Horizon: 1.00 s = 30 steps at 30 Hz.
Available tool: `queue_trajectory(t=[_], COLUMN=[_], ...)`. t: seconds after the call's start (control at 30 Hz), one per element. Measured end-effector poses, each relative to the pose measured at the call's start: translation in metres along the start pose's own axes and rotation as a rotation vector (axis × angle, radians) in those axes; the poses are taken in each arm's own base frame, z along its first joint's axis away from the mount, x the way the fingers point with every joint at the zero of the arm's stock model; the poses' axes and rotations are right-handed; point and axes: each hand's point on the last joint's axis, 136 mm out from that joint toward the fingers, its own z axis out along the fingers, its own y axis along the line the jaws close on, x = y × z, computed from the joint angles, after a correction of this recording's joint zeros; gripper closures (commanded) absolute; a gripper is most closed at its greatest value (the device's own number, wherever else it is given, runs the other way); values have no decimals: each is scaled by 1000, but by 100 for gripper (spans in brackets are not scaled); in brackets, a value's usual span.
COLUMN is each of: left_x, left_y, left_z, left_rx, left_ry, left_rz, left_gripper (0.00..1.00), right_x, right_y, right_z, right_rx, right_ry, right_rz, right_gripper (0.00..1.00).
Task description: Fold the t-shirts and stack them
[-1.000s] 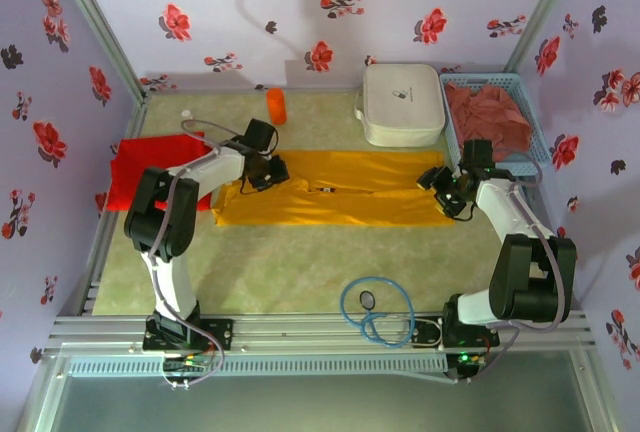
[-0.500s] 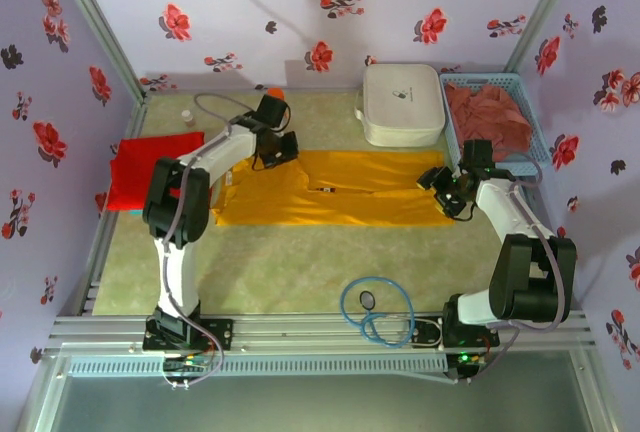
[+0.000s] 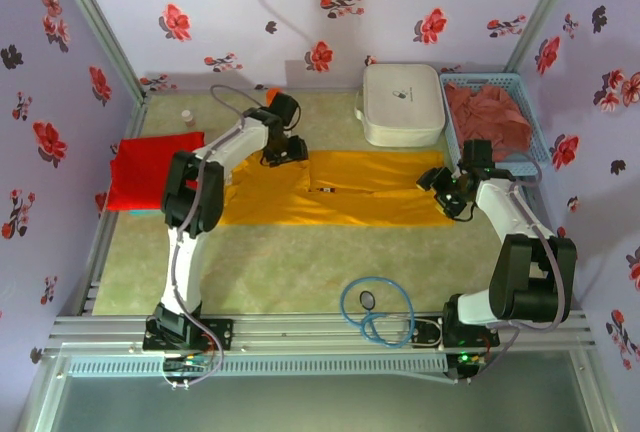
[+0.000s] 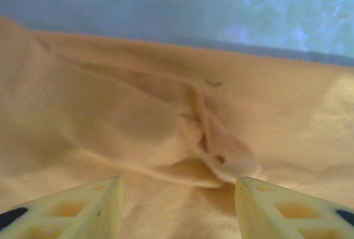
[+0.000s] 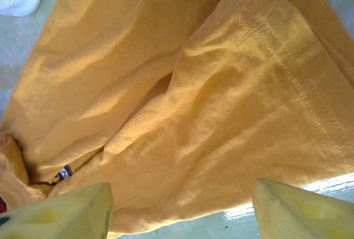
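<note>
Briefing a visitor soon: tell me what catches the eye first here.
A golden-yellow cloth t-shirt lies spread across the table, the left pincer over its far-left corner, the right pincer over its right end, both open. A bright red cloth t-shirt lies flat at the left edge.

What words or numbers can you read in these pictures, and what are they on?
No words or numbers are clear enough to quote.
Small dark mark on the lid of the white case: too small to read.
Tiny label in a fold of the yellow t-shirt: print too small to read.
</note>
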Motion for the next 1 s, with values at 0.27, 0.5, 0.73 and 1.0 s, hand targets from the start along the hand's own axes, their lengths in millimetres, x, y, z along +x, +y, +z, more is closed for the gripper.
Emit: queue_trajectory(t=[0.27, 0.5, 0.73, 1.0], left_x=[30, 78, 81, 67], left_y=[24, 66, 83, 79], left_z=[-31, -4, -5, 3], left_rx=[-28, -102, -118, -140], left_ry=[-7, 97, 104, 143], left_rz=[-11, -43, -76, -60], left_gripper=[50, 50, 49, 49], right_x=[-31, -62, -60, -8], right_y=[49, 39, 16, 12], right_z=[9, 66, 96, 102], right_rx=[42, 191, 356, 465], right_ry=[-71, -54, -15, 83], right_rz=[-190, -233, -276, -414], right_gripper=[45, 58, 62, 66])
